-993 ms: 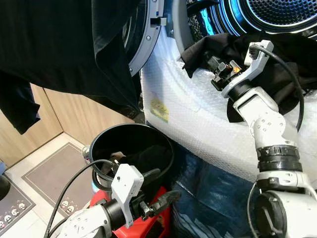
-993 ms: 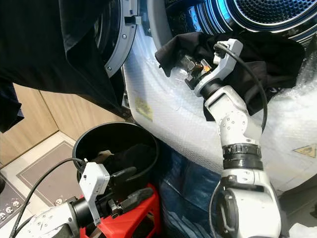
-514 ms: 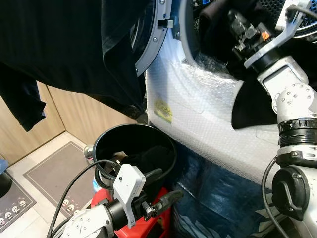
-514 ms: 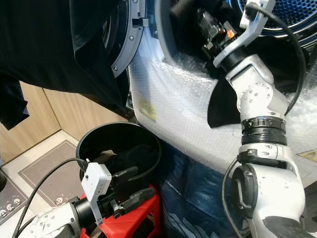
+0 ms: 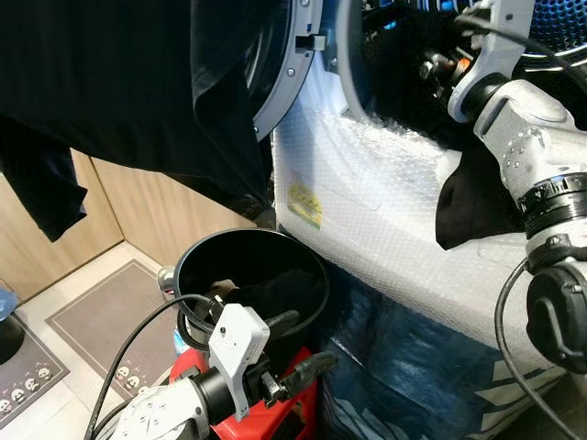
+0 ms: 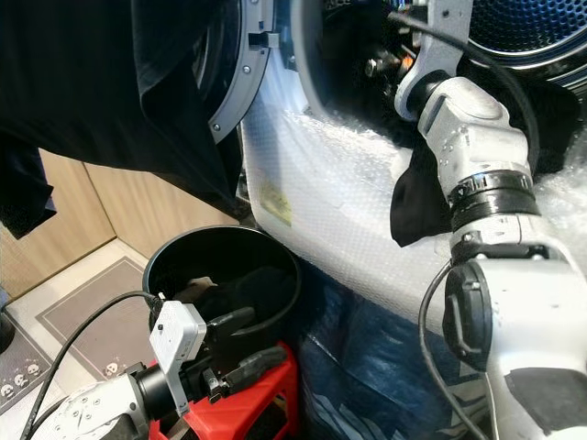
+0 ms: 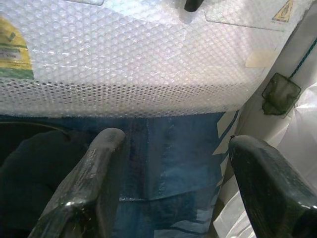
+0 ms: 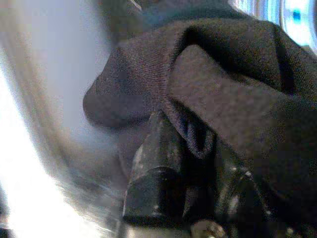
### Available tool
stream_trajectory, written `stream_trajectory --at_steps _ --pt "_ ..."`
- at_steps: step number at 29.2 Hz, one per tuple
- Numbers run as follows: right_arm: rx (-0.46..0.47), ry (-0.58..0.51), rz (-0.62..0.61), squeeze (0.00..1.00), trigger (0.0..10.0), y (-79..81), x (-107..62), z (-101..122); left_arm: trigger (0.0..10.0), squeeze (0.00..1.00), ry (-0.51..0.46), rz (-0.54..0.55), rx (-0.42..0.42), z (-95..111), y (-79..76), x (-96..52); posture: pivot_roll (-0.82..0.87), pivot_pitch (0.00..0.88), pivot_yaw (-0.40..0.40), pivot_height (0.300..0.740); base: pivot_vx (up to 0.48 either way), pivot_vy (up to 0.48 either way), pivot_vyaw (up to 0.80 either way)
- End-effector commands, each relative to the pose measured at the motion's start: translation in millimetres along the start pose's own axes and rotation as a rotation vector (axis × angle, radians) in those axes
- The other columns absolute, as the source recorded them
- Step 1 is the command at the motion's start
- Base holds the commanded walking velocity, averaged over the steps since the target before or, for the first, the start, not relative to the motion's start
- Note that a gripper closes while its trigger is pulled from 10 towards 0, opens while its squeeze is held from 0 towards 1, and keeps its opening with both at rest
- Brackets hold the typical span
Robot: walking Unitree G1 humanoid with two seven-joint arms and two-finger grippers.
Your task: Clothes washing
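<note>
Since a second ago my right gripper point(image 8: 198, 173) has pushed deeper into the washer drum point(image 6: 514, 27), fingers pinched on the black garment point(image 8: 233, 99), its tail draped over the bubble-wrapped washer front point(image 5: 385, 211); my left gripper point(image 7: 173, 183) hangs spread and empty beside the black bucket point(image 5: 252, 280) of dark clothes; another dark garment point(image 5: 119, 82) covers the open door point(image 5: 289, 64).

A grey mat point(image 5: 96, 321) lies on the floor beside wooden cabinet panels point(image 5: 147, 215) — blue wrapping point(image 7: 168, 163) nearby.
</note>
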State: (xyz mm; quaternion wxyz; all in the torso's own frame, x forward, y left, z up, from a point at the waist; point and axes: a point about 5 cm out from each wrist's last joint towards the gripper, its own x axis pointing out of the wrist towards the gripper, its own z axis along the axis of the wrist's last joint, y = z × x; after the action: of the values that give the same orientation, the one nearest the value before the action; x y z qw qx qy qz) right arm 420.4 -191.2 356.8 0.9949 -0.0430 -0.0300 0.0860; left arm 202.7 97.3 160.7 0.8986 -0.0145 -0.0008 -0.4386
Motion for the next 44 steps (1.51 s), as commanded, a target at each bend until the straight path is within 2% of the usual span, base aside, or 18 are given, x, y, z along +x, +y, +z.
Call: stream_trajectory --at_steps 1,2,4,5,9,12,15,20,21,24,28,37,44 --pt "-0.049 0.032 -0.080 0.00 10.0 -12.8 -3.6 4.9 10.0 0.00 0.004 -0.004 -0.002 -1.0 -1.8 0.2 0.08 0.056 -0.079 0.740 0.000 0.000 0.00" --pt "-0.108 0.069 -0.154 0.00 10.0 -21.2 -5.6 3.2 10.0 0.00 0.005 -0.001 -0.005 -1.6 -2.3 -0.4 0.08 0.060 -0.079 0.740 0.000 0.000 0.00" --pt "-0.161 0.100 -0.218 0.00 10.0 -28.7 -7.9 2.0 10.0 0.00 0.006 0.002 -0.007 -2.1 -2.5 -0.7 0.07 0.063 -0.081 0.740 0.000 0.000 0.00" --pt "-0.227 0.118 -0.282 0.00 10.0 -36.1 -10.5 1.7 10.0 0.00 0.006 0.003 -0.008 -2.1 -2.6 -0.5 0.07 0.067 -0.081 0.740 0.000 0.000 0.00" --pt "-0.327 0.156 -0.396 0.00 10.0 -51.9 -17.1 1.7 10.0 0.00 0.004 0.006 -0.009 -2.0 -2.4 0.2 0.06 0.069 -0.078 0.740 0.000 0.000 0.00" --pt "-0.344 0.175 -0.523 0.00 10.0 -69.6 -26.3 3.5 10.0 0.00 0.002 0.006 -0.009 -2.1 -1.8 0.6 0.06 0.069 -0.077 0.740 0.000 0.000 0.00" --pt "-0.305 0.182 -0.676 0.00 10.0 -91.8 -40.0 6.0 10.0 0.00 0.002 0.003 -0.008 -2.3 -0.5 1.7 0.05 0.066 -0.071 0.740 0.000 0.000 0.00" --pt "-0.306 0.156 -0.675 0.00 10.0 -93.8 -41.5 12.0 10.0 0.00 -0.001 -0.003 -0.005 -1.6 0.9 3.7 0.04 0.065 -0.068 0.740 0.000 0.000 0.00" --pt "-0.348 0.143 -0.605 1.00 10.0 -86.2 -36.4 14.0 10.0 0.00 -0.002 -0.005 -0.003 -1.3 1.7 4.5 0.03 0.065 -0.061 0.740 0.000 0.000 0.00" --pt "-0.406 0.131 -0.543 1.00 10.0 -78.7 -31.8 14.9 10.0 0.00 -0.002 -0.008 -0.003 -1.3 2.2 5.0 0.03 0.065 -0.058 0.740 0.000 0.000 0.00" --pt "-0.417 0.145 -0.508 1.00 10.0 -76.8 -31.1 15.8 10.0 0.00 -0.002 -0.009 -0.001 -1.3 2.7 5.3 0.03 0.064 -0.056 0.740 0.000 0.000 0.00" --pt "-0.526 0.118 -0.411 1.00 10.0 -84.6 -37.3 24.2 10.0 0.00 -0.004 -0.018 0.001 -0.9 4.2 6.4 0.02 0.066 -0.049 0.740 0.000 0.000 0.00" --pt "-0.503 0.069 -0.293 1.00 10.0 -88.5 -44.3 30.9 10.0 0.00 -0.001 -0.025 0.002 -0.8 4.7 6.3 0.02 0.066 -0.042 0.740 0.000 0.000 0.00"
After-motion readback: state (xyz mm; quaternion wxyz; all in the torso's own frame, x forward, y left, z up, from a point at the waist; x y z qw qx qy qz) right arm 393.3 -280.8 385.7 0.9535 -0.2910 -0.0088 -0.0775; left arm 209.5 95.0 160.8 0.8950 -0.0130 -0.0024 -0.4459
